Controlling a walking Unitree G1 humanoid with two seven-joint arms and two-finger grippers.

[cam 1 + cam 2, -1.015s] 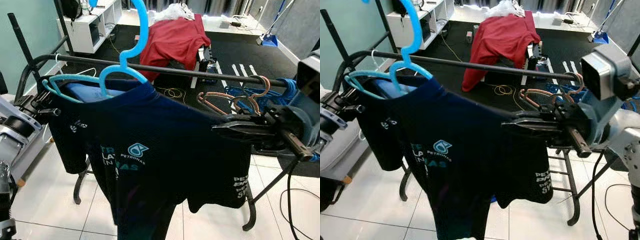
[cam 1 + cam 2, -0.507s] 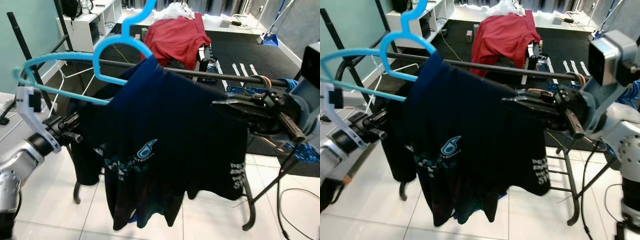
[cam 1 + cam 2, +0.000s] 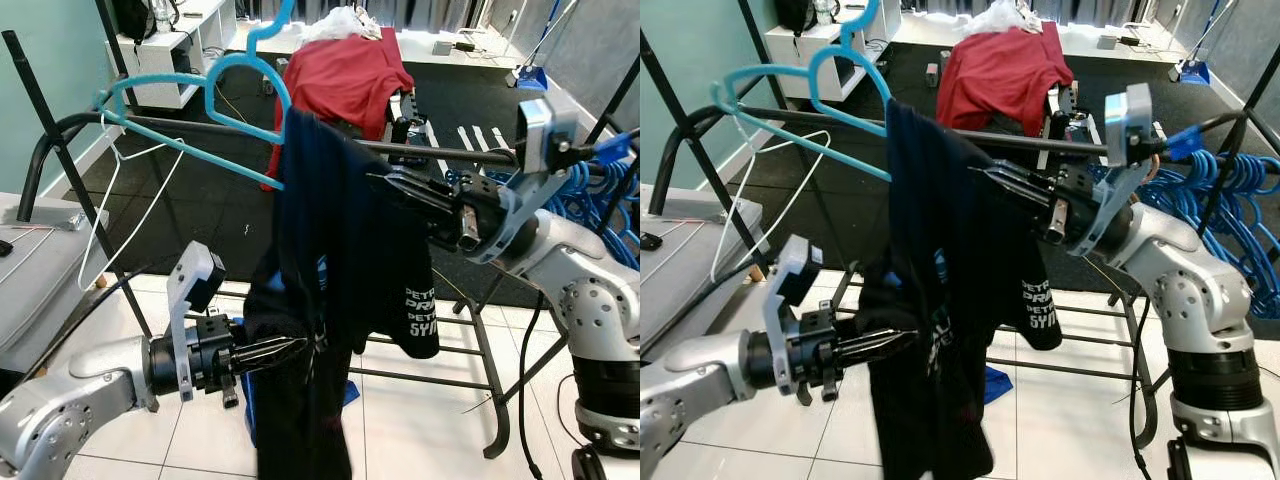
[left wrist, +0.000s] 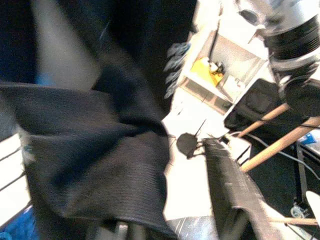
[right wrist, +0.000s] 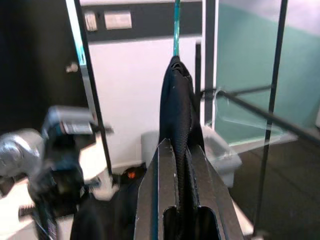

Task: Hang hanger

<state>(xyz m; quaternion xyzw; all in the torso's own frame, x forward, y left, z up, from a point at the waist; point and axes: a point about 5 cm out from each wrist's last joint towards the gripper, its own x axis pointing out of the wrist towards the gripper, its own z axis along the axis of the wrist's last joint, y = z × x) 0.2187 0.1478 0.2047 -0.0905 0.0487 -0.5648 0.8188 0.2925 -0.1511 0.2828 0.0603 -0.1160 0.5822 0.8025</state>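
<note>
The right gripper (image 3: 990,178) fingers are clamped on the dark shirt's (image 3: 330,260) shoulder over the blue hanger (image 3: 190,120). Its hook rises beyond them, near the rail (image 3: 440,152). The left gripper (image 3: 290,350) is at the shirt below.

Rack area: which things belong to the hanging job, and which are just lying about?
Job:
- blue hanger
- dark shirt on it
- rack rail
- right gripper, pinching the shirt's shoulder
- left gripper, at the shirt's lower part

Lying about:
- red cloth
- spare blue hangers
- white shelf
</note>
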